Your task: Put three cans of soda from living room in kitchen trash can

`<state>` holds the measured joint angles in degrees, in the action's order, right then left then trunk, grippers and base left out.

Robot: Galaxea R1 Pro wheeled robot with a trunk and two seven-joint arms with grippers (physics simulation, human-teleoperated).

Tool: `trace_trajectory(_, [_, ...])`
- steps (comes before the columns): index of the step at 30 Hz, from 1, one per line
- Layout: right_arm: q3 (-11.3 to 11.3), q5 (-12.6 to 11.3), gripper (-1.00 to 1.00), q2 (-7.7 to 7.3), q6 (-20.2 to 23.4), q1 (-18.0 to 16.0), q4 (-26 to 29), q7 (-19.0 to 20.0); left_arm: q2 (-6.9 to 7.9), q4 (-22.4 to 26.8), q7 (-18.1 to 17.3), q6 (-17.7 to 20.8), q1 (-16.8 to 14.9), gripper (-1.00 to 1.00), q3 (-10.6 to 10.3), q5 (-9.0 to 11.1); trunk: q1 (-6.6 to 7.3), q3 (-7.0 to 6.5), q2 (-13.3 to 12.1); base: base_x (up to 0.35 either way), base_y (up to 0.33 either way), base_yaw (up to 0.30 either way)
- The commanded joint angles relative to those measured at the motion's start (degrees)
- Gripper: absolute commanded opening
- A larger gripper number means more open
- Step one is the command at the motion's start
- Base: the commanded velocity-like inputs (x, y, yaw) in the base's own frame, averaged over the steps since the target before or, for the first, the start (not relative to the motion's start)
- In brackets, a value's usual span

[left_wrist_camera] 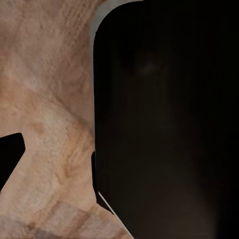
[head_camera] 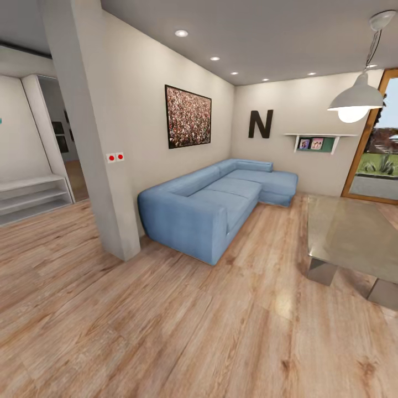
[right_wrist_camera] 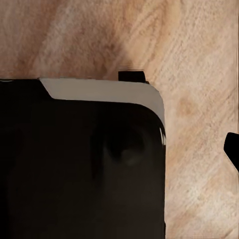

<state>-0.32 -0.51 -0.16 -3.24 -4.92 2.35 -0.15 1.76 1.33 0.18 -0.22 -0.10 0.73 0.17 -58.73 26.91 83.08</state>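
The three soda cans, the trash can and the kitchen are out of view. In the head view I face a living room with a wood floor [head_camera: 166,331]. The left wrist view looks down at the floor past a large black part of my own body [left_wrist_camera: 164,124]. One dark fingertip [left_wrist_camera: 10,159] pokes in at the picture's edge. In the right wrist view the same black body with a grey rim [right_wrist_camera: 79,169] lies over the floor. A single dark fingertip [right_wrist_camera: 233,149] shows at the edge there too. Nothing is seen between the fingers.
A blue corner sofa [head_camera: 221,199] stands against the far walls. A white pillar [head_camera: 94,138] rises at the left, with low white shelves [head_camera: 33,196] behind it. A glass-topped table [head_camera: 354,232] stands at the right under a pendant lamp [head_camera: 356,99]. Open floor lies ahead.
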Motion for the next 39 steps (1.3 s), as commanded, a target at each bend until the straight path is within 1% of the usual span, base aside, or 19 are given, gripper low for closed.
trace_trajectory(1, [0.0, 0.0, 1.00, 0.00, 0.4, -0.6, 0.0, 0.0, 0.00, 0.0, 0.0, 0.0, -0.3, 1.00, 0.3, 0.0, 0.00, 0.02, 0.0, 0.000, 0.000, 0.000])
trace_trajectory(2, [0.0, 0.0, 1.00, -0.06, 1.6, -1.8, 0.1, 0.0, 0.00, 0.0, 0.0, 0.1, -1.2, 1.00, 1.1, 0.0, 0.00, 0.02, 0.0, 0.000, 0.000, 0.000])
trace_trajectory(7, [0.0, 0.0, 1.00, -0.28, 4.5, -4.7, 0.2, 0.1, 0.05, 0.1, 0.0, 0.2, -3.6, 1.00, 3.5, 0.0, 0.00, 0.02, 0.0, 0.000, 0.000, 0.000])
trace_trajectory(8, [0.0, -0.1, 1.00, -0.38, 5.5, -6.0, 0.4, 0.1, 0.07, 0.1, 0.0, 0.2, -4.7, 1.00, 4.5, 0.0, 0.00, 0.02, 0.0, 0.000, 0.000, 0.000])
trace_trajectory(15, [0.0, 0.0, 1.00, -0.55, 7.0, -9.9, 1.4, 0.1, -0.04, 0.1, 0.0, 0.6, -9.0, 1.00, 6.8, 0.1, 0.00, 0.02, 0.0, 0.000, 0.000, 0.000])
trace_trajectory(16, [0.0, 0.0, 1.00, -0.58, 7.1, -11.1, 1.9, 0.1, -0.09, 0.1, -0.1, 0.8, -10.5, 1.00, 7.5, 0.2, 0.00, 0.02, 0.0, 0.000, 0.000, -0.008])
trace_trajectory(20, [0.0, 0.0, 1.00, -0.65, 8.0, -14.4, 3.0, 0.1, -0.19, 0.1, -0.4, 1.2, -14.3, 1.00, 8.8, 1.2, 0.00, 0.03, 0.0, 0.000, 0.000, -0.084])
trace_trajectory(21, [0.0, 0.1, 1.00, -0.68, 10.3, -17.5, 3.7, 0.1, -0.12, 0.1, -0.4, 3.1, -17.8, 1.00, 9.8, 3.2, 0.00, 0.05, 0.0, 0.000, 0.000, -0.207])
trace_trajectory(23, [0.0, 0.1, 1.00, -0.68, 12.8, -19.8, 4.5, 0.1, -0.03, 0.1, -0.5, 5.2, -20.4, 1.00, 10.7, 5.3, 0.00, 0.08, 0.0, 0.000, 0.000, -0.227])
trace_trajectory(24, [0.1, 0.1, 1.00, -0.69, 15.9, -22.2, 5.5, 0.1, 0.06, 0.1, -0.5, 7.5, -23.2, 1.00, 11.3, 7.6, 0.00, 0.10, 0.0, 0.000, 0.000, -0.251])
trace_trajectory(25, [0.1, 0.1, 1.00, -0.70, 17.6, -23.3, 6.2, 0.1, 0.10, 0.1, -0.5, 8.6, -24.7, 1.00, 11.6, 8.7, 0.00, 0.11, 0.0, 0.000, 0.000, -0.257])
trace_trajectory(26, [0.2, 0.1, 1.00, -0.67, 20.7, -25.2, 8.0, 0.1, 0.13, 0.1, -0.5, 10.9, -27.8, 1.00, 12.0, 10.8, 0.00, 0.12, 0.0, 0.000, 0.000, -0.268])
trace_trajectory(28, [0.2, 0.2, 1.00, -0.66, 23.2, -26.5, 10.6, 0.1, 0.05, 0.1, -0.5, 13.7, -31.1, 1.00, 12.4, 13.2, 0.00, 0.13, 0.0, 0.000, 0.000, -0.273])
trace_trajectory(29, [0.4, 0.3, 1.00, -0.70, 26.0, -27.5, 16.3, 0.1, -0.10, 0.1, -0.4, 17.5, -35.1, 1.00, 13.1, 17.3, 0.00, 0.13, 0.0, 0.000, 0.000, -0.281])
trace_trajectory(30, [0.5, 0.4, 1.00, -0.72, 27.0, -27.6, 18.5, 0.1, -0.15, 0.1, -0.4, 18.3, -36.0, 1.00, 13.2, 18.5, 0.00, 0.14, 0.0, 0.000, 0.000, -0.282])
trace_trajectory(32, [0.6, 0.7, 1.00, -0.80, 29.6, -27.7, 22.9, 0.1, -0.24, 0.1, -0.4, 19.4, -37.4, 1.00, 13.5, 20.5, 0.00, 0.16, 0.0, 0.000, 0.000, -0.283])
trace_trajectory(34, [0.7, 1.3, 1.00, -1.03, 33.0, -27.7, 26.6, 0.1, -0.44, 0.1, -0.4, 20.0, -38.3, 1.00, 13.6, 21.7, 0.00, 0.18, 0.0, 0.000, 0.000, -0.285])
trace_trajectory(36, [0.7, 2.1, 1.00, -1.41, 36.4, -27.7, 29.6, 0.2, -1.04, 0.3, -0.3, 19.8, -38.8, 1.00, 13.7, 22.3, 0.00, 0.19, 0.0, 0.000, 0.000, -0.285])
trace_trajectory(39, [0.7, 3.0, 1.00, -1.99, 39.9, -27.6, 33.0, 0.3, -2.65, 1.7, 0.0, 18.0, -39.1, 1.00, 13.4, 22.6, 0.00, 0.21, 0.0, 0.000, 0.000, -0.286])
